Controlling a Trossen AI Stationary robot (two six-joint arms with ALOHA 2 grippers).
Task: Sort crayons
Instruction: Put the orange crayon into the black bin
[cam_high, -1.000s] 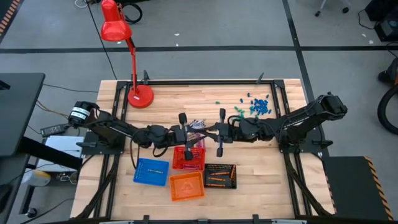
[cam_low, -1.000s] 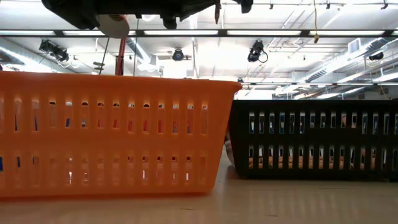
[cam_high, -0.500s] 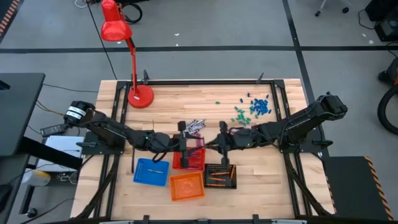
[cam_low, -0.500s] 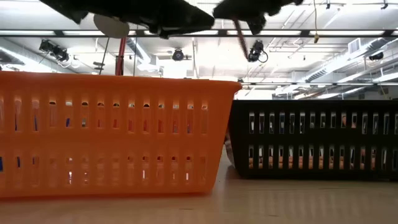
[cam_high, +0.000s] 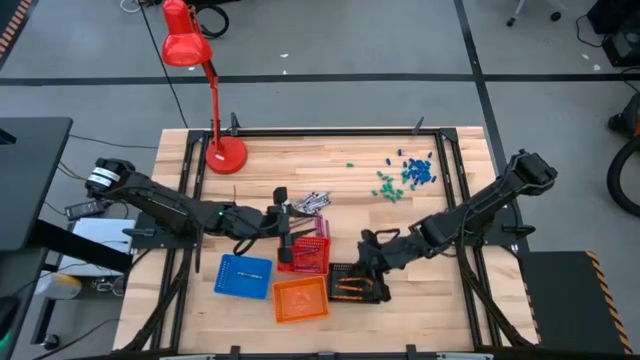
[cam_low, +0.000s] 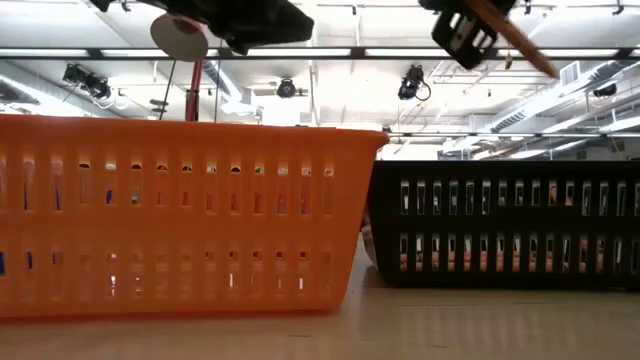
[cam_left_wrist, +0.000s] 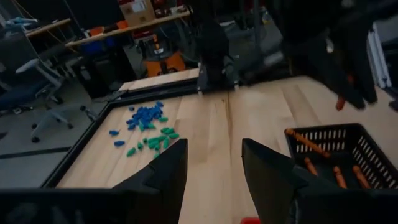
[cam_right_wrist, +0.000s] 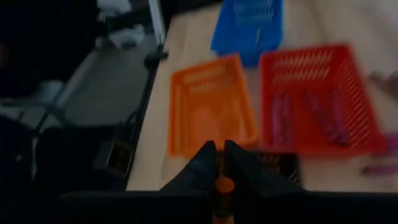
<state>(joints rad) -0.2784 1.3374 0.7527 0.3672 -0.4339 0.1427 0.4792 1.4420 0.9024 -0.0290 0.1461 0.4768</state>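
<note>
Loose grey-silver crayons (cam_high: 313, 201) lie in a pile on the table beyond the red basket (cam_high: 318, 262). Magenta crayons (cam_right_wrist: 311, 115) lie in the red basket, and orange crayons (cam_left_wrist: 323, 155) lie in the black basket (cam_high: 370, 272). My right gripper (cam_high: 367, 252) is above the black basket, shut on an orange crayon (cam_low: 520, 45). My left gripper (cam_high: 284, 224) is open and empty (cam_left_wrist: 214, 168) at the red basket's far left corner. My right gripper pinches one orange crayon between its two fingers. In the right wrist view the crayon's end (cam_right_wrist: 219, 186) shows between the fingertips. In the low view the crayon's free part (cam_low: 530, 55) sticks out of the fingers slanting down, lifted clear above the black basket.
A blue basket (cam_high: 243, 275) and an orange basket (cam_high: 300, 298) stand near the front edge beside the red and black ones. Small green and blue bits (cam_high: 405, 175) lie at the far right. A red desk lamp (cam_high: 225, 152) stands at the far left.
My right gripper has carried the orange crayon from beside the pile toward the table's near edge, and it now hangs over the black basket. My left gripper has stayed by the red basket and has sunk a little.
</note>
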